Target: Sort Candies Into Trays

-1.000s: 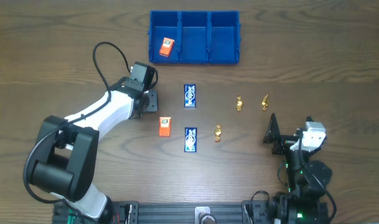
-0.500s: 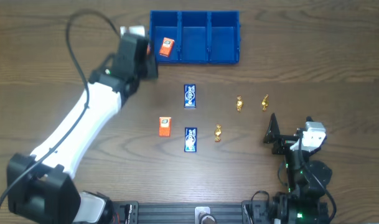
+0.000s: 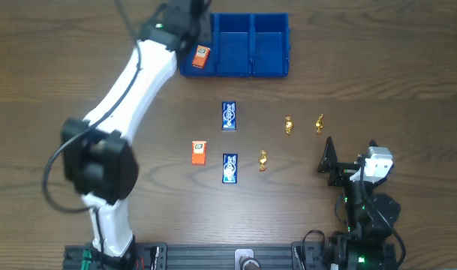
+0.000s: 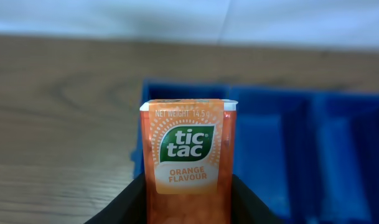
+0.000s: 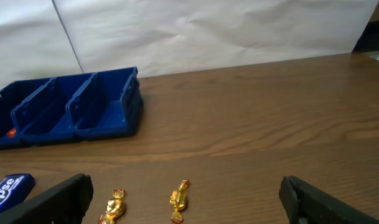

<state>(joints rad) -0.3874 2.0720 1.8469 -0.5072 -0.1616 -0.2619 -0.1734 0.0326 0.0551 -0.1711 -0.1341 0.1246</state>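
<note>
Right hand (image 3: pixel 350 152) is holding still above the near right of the wooden bench (image 3: pixel 408 82), with its two black fingers standing wide apart and gripping nothing.

Just beyond it, wrapped candies are lying loose across the middle of the bench. A nearest gold sweet (image 3: pixel 263 160) is sitting beside a near blue packet (image 3: pixel 229 169). To the left of that packet, a loose orange box (image 3: pixel 199 152) is lying flat. A little farther out, a left gold sweet (image 3: pixel 288 125) and a right gold sweet (image 3: pixel 319 124) are lying side by side, apart from each other. A far blue packet (image 3: pixel 229 116) is lying in line with the near one.

At the far edge, a blue tray (image 3: pixel 234 73) with three compartments is sitting on the bench. A tray orange box (image 3: pixel 202 57) is lying in its left compartment; the other two are showing only their blue floors.

The white left arm (image 3: pixel 138 82) is stretching up the bench to the tray's left end. The left hand (image 4: pixel 189 208) is clamping a held orange box (image 4: pixel 189 149) upright between its dark fingers, with the tray's left corner showing just behind the box.
</note>
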